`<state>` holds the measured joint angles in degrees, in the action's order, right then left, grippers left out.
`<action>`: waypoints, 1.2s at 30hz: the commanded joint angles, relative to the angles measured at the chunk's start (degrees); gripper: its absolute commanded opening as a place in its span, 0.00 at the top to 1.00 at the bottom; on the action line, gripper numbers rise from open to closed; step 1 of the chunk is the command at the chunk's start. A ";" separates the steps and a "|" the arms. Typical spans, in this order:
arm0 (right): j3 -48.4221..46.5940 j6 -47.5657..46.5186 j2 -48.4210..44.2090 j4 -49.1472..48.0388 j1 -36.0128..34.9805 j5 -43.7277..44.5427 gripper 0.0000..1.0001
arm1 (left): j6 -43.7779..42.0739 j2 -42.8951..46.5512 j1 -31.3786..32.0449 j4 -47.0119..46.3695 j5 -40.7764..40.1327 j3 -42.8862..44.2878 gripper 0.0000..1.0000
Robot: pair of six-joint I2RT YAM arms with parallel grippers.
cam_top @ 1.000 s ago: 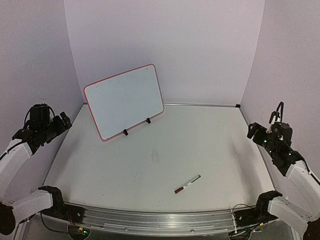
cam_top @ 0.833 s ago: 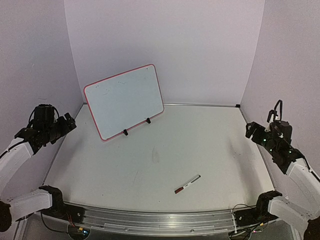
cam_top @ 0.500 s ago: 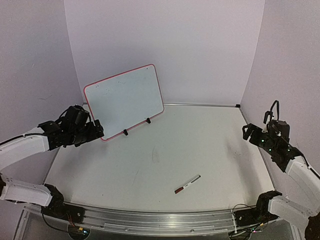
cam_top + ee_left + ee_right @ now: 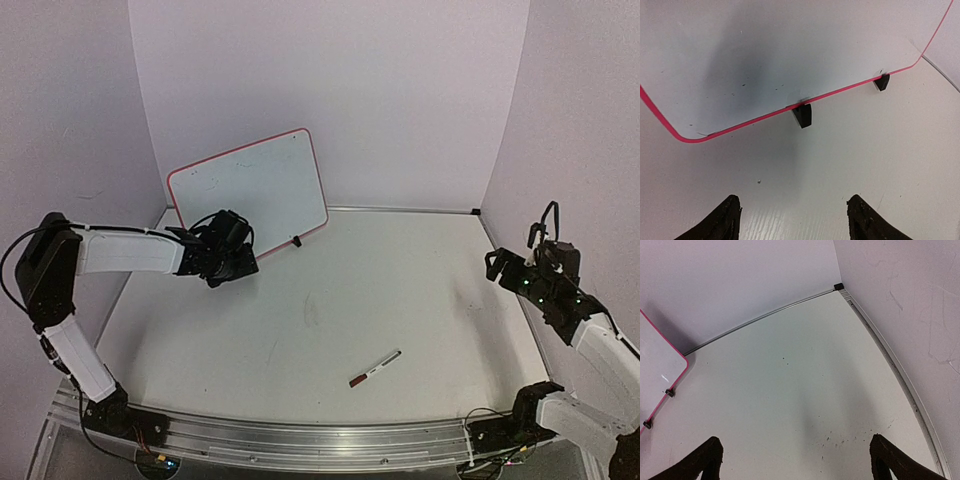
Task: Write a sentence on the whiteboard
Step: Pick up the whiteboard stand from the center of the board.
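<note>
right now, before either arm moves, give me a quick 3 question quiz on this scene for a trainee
1. True or false: a sentence is already written on the whiteboard.
2. Where is the marker? A) clipped to the board B) lying on the table, near the front edge C) held between fingers
3. Which is close to the whiteboard's black feet, the left gripper or the right gripper?

Key
1. False: the board shows only faint specks, no lettering.
2. B
3. The left gripper. It is open and empty just in front of the board's lower edge. The right gripper, also open and empty, is off at the right side.
</note>
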<state>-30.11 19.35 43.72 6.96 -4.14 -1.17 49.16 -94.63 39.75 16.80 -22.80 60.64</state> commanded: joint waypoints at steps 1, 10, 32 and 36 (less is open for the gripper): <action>-0.06 -0.10 -0.41 -0.55 0.22 0.02 0.02 | 2.05 -7.98 -0.02 -2.84 -2.25 7.84 0.31; 0.57 0.12 -1.28 -0.55 0.26 -1.51 0.02 | 3.62 -19.05 -2.32 -2.23 -4.86 15.73 0.49; 1.54 0.93 -0.45 -0.55 0.21 -2.43 0.02 | -0.27 -28.56 -4.32 -2.62 -8.21 21.76 0.58; 1.56 0.86 0.12 -0.55 0.21 -2.61 0.02 | -1.80 -28.99 -4.54 -2.50 -9.07 22.26 0.62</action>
<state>-28.91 19.81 43.14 7.14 -4.14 -3.17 49.58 -122.92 36.05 14.87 -29.00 80.28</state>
